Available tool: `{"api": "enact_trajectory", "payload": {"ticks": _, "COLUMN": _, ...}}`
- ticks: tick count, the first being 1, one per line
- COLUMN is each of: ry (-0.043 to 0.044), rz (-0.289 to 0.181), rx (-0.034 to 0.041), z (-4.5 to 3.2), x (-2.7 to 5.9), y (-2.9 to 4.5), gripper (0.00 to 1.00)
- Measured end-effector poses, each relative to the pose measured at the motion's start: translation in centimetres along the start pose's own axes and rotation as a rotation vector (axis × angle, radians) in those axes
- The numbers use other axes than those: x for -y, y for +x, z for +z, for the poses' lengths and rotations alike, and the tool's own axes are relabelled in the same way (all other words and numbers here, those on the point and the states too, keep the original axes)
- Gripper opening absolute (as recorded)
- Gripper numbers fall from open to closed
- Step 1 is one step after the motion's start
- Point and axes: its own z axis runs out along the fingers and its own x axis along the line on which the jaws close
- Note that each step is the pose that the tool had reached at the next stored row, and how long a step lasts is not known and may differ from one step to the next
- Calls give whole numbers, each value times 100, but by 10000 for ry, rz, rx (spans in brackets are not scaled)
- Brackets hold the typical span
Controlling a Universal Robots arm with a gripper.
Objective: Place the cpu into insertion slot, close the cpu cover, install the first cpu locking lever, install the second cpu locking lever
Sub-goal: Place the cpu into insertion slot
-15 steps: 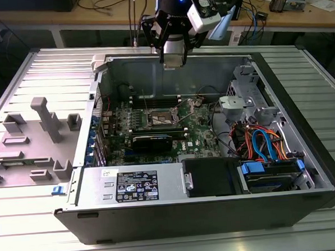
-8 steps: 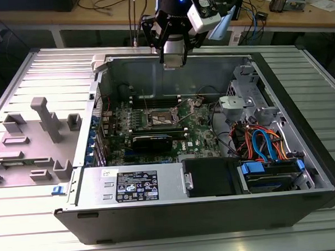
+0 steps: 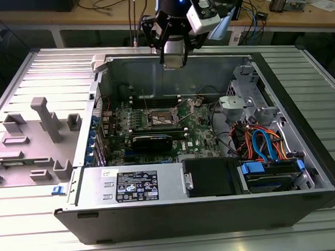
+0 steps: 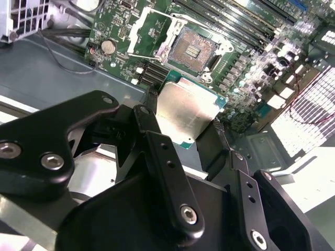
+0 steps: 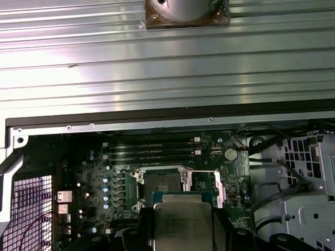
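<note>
Ribbed metal table [image 3: 52, 67], open case [image 3: 189, 217]: gripper [image 3: 174, 62] clamped on cpu [image 4: 188, 112], at 12 o'clock of bare slot [image 3: 162, 119] in exterior view; placement judged in hand, square alignment needed.

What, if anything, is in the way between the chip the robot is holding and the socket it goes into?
Nothing visible. The gripper holds the cpu in the air over the open case. Below it the insertion slot lies bare, with the cpu cover swung open beside it, so only open air separates them.
</note>
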Motion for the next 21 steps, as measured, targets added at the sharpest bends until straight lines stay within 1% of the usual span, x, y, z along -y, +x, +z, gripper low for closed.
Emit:
{"api": "enact_trajectory", "payload": {"ticks": 2, "ry": 7, "rz": 303, "rx": 27, "z": 3, "x": 0, "y": 0, "gripper": 54}}
{"api": "enact_trajectory", "payload": {"ticks": 4, "ry": 5, "rz": 771, "rx": 69, "z": 12, "x": 1, "y": 0, "gripper": 54}}
{"api": "enact_trajectory", "payload": {"ticks": 7, "ry": -1, "rz": 1324, "rx": 118, "z": 22, "x": 2, "y": 0, "gripper": 54}}
{"api": "enact_trajectory", "payload": {"ticks": 13, "ry": -15, "rz": 2146, "rx": 191, "z": 37, "x": 3, "y": -1, "gripper": 54}}
{"api": "enact_trajectory", "payload": {"ticks": 16, "ry": -19, "rz": 2356, "rx": 209, "z": 40, "x": 3, "y": -1, "gripper": 54}}
{"api": "enact_trajectory", "payload": {"ticks": 21, "ry": -20, "rz": 2369, "rx": 210, "z": 41, "x": 4, "y": 0, "gripper": 54}}
